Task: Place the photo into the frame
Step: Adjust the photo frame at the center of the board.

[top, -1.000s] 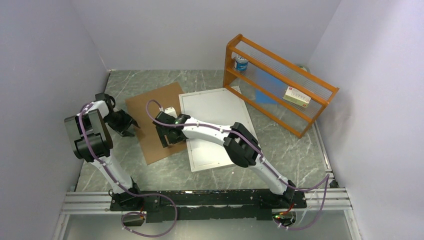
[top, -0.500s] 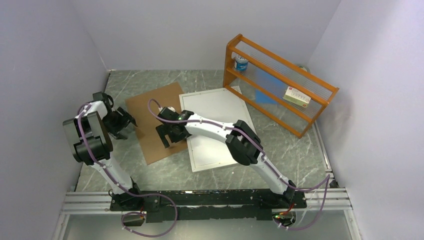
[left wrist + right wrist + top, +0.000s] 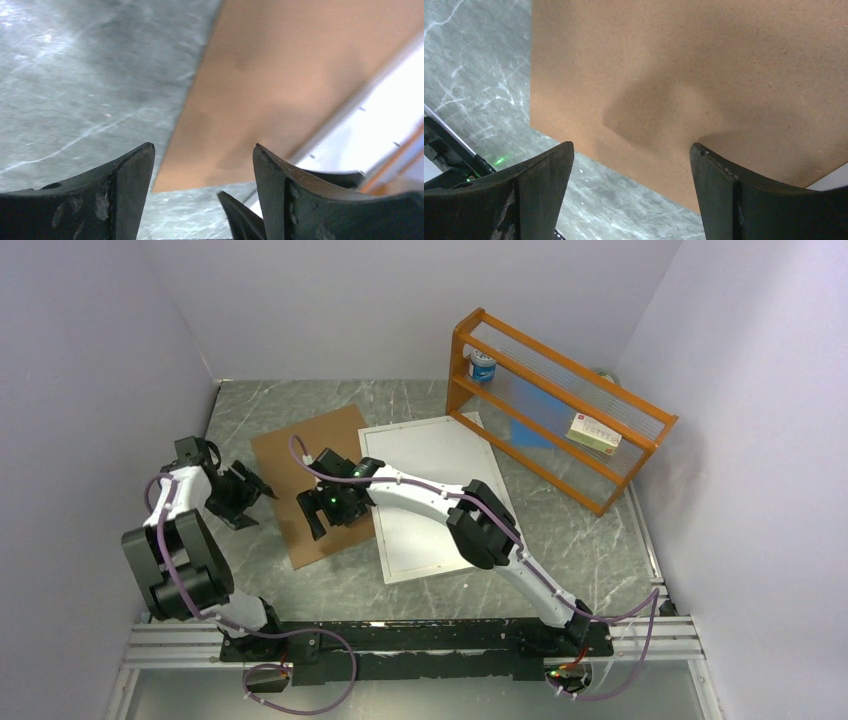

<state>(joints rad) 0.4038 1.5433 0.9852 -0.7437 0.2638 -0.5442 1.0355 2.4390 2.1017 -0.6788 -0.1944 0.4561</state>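
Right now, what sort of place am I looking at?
Probably a purpose-built robot test cell, not a home or shop: plain pale walls box in a marble-patterned tabletop, two robot arms sit bolted to a metal rail at its near edge, and the orange wooden rack looks like a staged prop.

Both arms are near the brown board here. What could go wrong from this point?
1. The backing board lies flat on the table; the right gripper, jaws open above it, may slide it rather than lift it.
2. The board's edge runs along the white frame, so a shove could shift the frame.
3. The left gripper, open beside the board's left edge, may scrape the table.
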